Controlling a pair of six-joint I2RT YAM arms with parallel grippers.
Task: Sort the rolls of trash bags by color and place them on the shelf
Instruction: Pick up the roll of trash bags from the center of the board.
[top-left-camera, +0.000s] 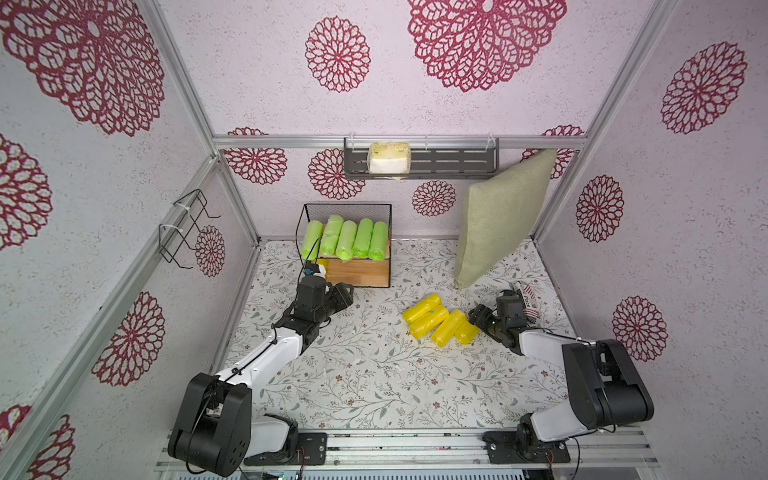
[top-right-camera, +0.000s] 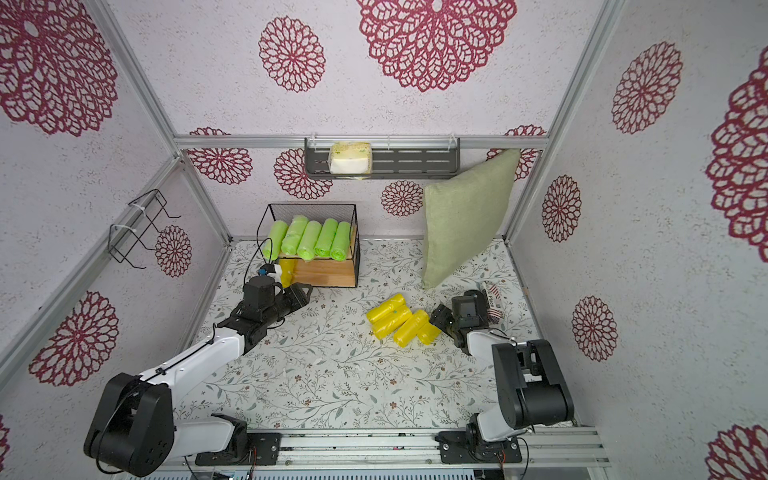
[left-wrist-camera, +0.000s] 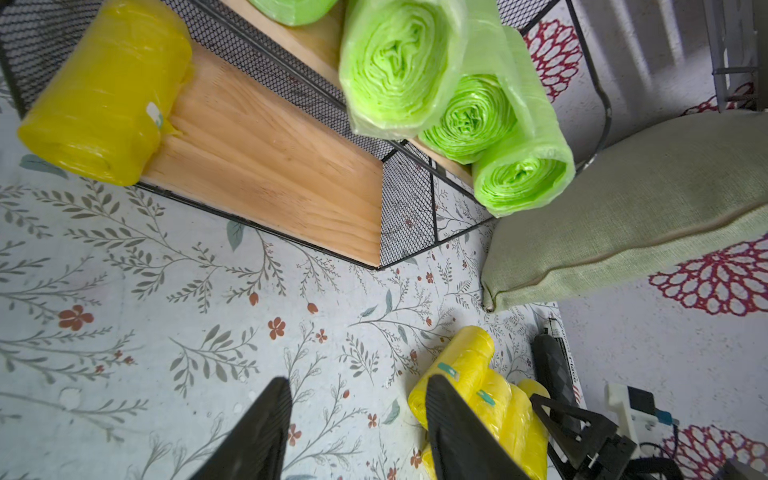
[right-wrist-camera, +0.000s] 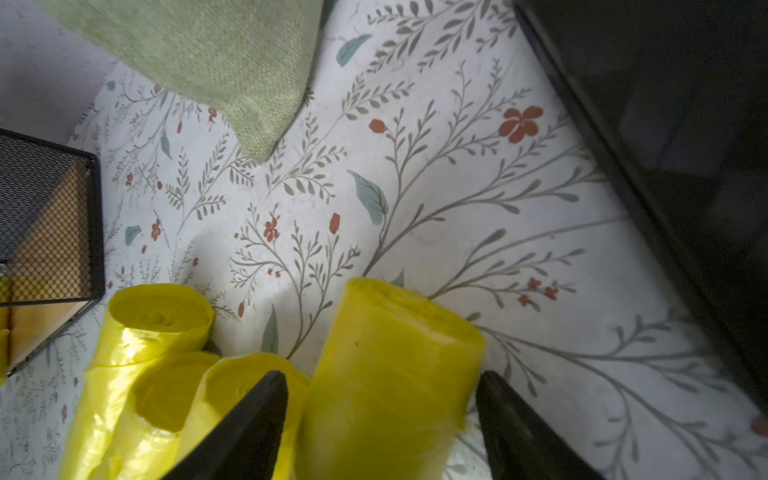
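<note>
Before the shelf (top-left-camera: 361, 272), my left fingers (left-wrist-camera: 257, 436) stand apart and empty, while to its right my right fingers (right-wrist-camera: 249, 424) straddle a yellow roll (right-wrist-camera: 386, 365) (gripped or not, I cannot tell).

Left arm (top-left-camera: 266, 361) stretched forward, low. Left gripper (left-wrist-camera: 357, 382): jaws apart, nothing between them. Right arm (top-left-camera: 540, 345) folded at the elbow, wrist angled inward. Right gripper (right-wrist-camera: 384, 376) down low, jaws wide; can't tell if they're clamping.

Green pillow (top-left-camera: 498, 216) leans in back corner; tissue pk (top-left-camera: 389, 158) in wall rack (top-left-camera: 457, 160); wire bracket (top-left-camera: 187, 224) on side wall.
</note>
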